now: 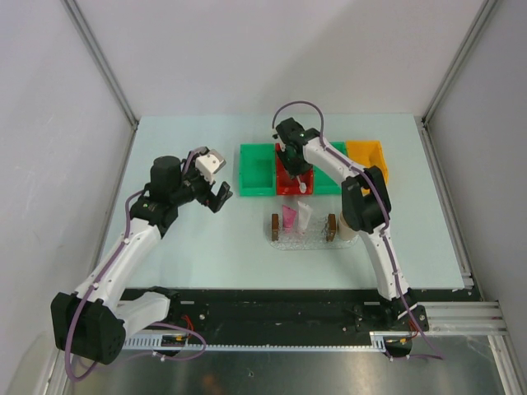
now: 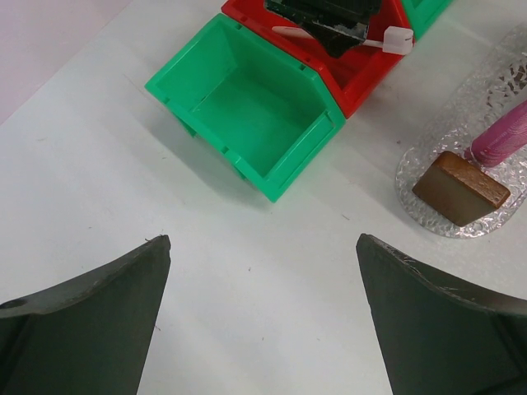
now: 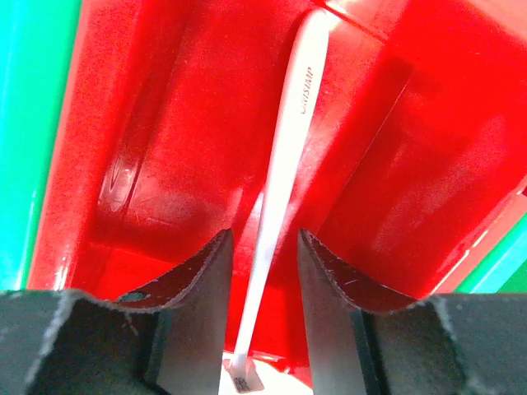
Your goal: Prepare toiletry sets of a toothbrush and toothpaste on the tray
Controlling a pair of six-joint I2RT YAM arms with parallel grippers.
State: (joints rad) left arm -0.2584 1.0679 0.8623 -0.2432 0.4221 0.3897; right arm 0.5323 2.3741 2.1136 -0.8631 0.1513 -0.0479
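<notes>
– Toothbrush (image 3: pixel 288 140) step? Left side first.
– Left gripper (image 2: pixel 262 247) hung wide open over table (image 2: pixel 123 164) near green bin (image 2: pixel 255 107). Right gripper (image 3: pixel 263 243) straddled the toothbrush in red bin (image 3: pixel 165 123), jaws narrow, seemingly not yet pinching. Next called for closing, lifting, carrying to tray (image 1: pixel 305 241) beside toothpaste (image 1: pixel 289 218).

Table: we see a pale, mint-tinted tabletop (image 1: pixel 206 247) carrying everything else.
Row: we count four open-topped plastic bins side by side toward the far edge.
Left end: a green bin (image 1: pixel 256 169), touching its red neighbour.
Second: a red bin (image 1: pixel 286 183), glossy inside.
Third: a second green bin (image 1: pixel 326 184), partly hidden from us.
Right end: a yellow bin (image 1: pixel 366 152), just beside the third.
Walls: plain grey panels (image 1: pixel 49 123) enclose three sides.
Near edge: a slotted aluminium rail (image 1: pixel 445 313).
</notes>
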